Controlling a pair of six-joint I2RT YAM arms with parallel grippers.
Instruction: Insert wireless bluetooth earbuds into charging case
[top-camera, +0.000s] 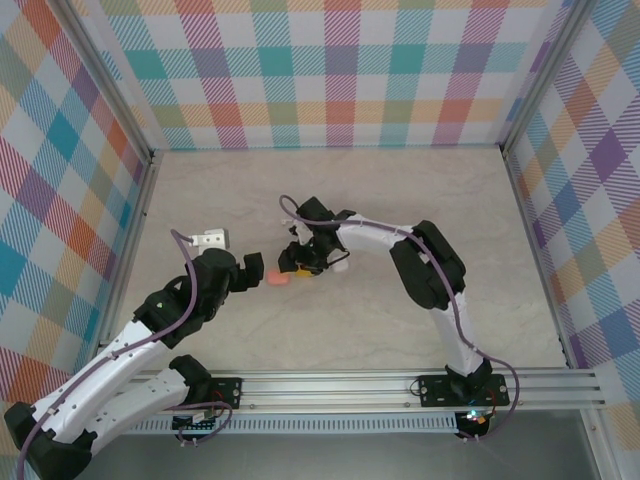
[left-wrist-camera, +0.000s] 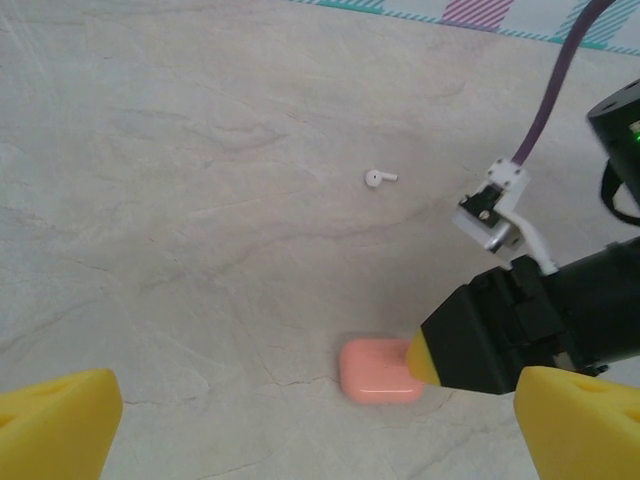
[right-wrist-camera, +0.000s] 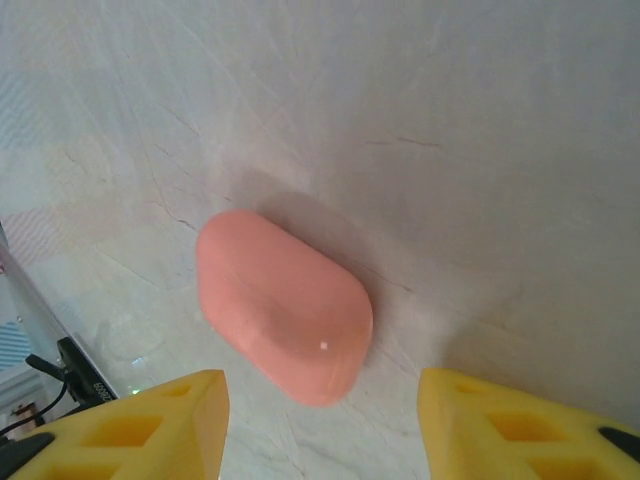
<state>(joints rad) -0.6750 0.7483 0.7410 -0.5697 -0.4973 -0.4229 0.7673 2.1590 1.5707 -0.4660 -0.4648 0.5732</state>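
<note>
A coral-pink charging case (right-wrist-camera: 285, 305) lies on the table with its lid down. My right gripper (right-wrist-camera: 320, 420) hangs just over its near end, open, with both yellow fingertips clear of the case. In the left wrist view one of those right fingertips (left-wrist-camera: 422, 358) overlaps the right edge of the case (left-wrist-camera: 378, 370). My left gripper (left-wrist-camera: 320, 430) is open wide, high and to the left of the case, with nothing between its fingers. One white earbud (left-wrist-camera: 380, 178) lies alone on the table beyond the case. From above, the case (top-camera: 279, 279) sits between both grippers.
The table (top-camera: 400, 190) is pale marble-patterned, walled in by checked panels on three sides. The right arm (top-camera: 420, 260) arches across the middle. A metal rail (top-camera: 400, 385) runs along the near edge.
</note>
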